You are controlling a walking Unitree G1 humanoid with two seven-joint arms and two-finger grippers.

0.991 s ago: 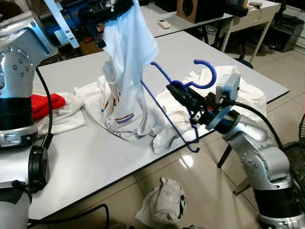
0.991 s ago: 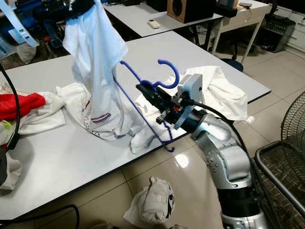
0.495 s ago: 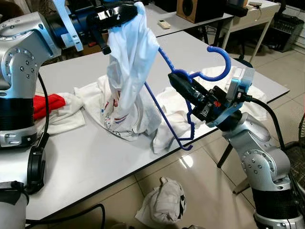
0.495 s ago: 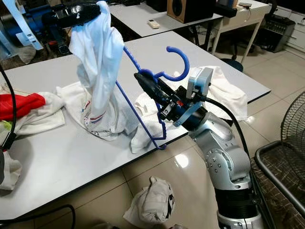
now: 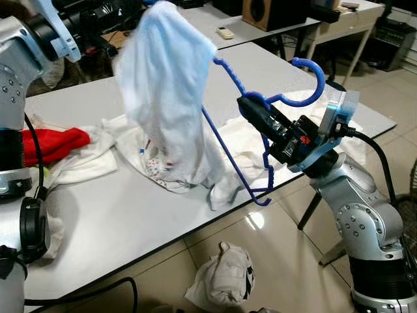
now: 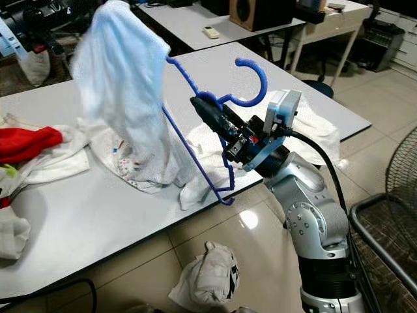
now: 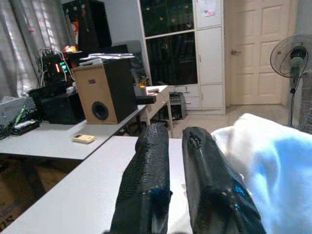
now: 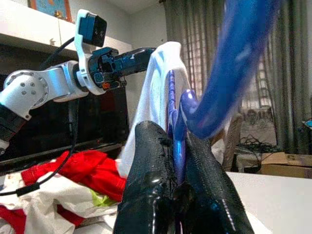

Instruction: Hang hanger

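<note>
A blue plastic hanger (image 5: 231, 147) is held over the table's front edge, with my right gripper (image 5: 246, 104) shut on its neck just below the hook (image 5: 311, 73). One hanger shoulder points up at the white shirt (image 5: 166, 98). The shirt hangs blurred above the white table (image 5: 130, 215), its hem still resting on the tabletop. My left gripper (image 7: 175, 134) is high at the back left, just off the shirt's top. In the right wrist view the hanger (image 8: 229, 73) runs between the black fingers (image 8: 148, 165), with the shirt (image 8: 161, 83) just beyond.
A red cloth (image 5: 55, 142) and more white laundry (image 5: 306, 124) lie on the table. A bundled white cloth (image 5: 225, 274) is on the tiled floor by the table's front edge. A standing fan (image 6: 391, 215) is at the right. Another table with a speaker (image 5: 264, 12) stands behind.
My left arm has swung to the left, and the shirt hangs more spread out. My right gripper has raised the hanger a little closer to the shirt.
</note>
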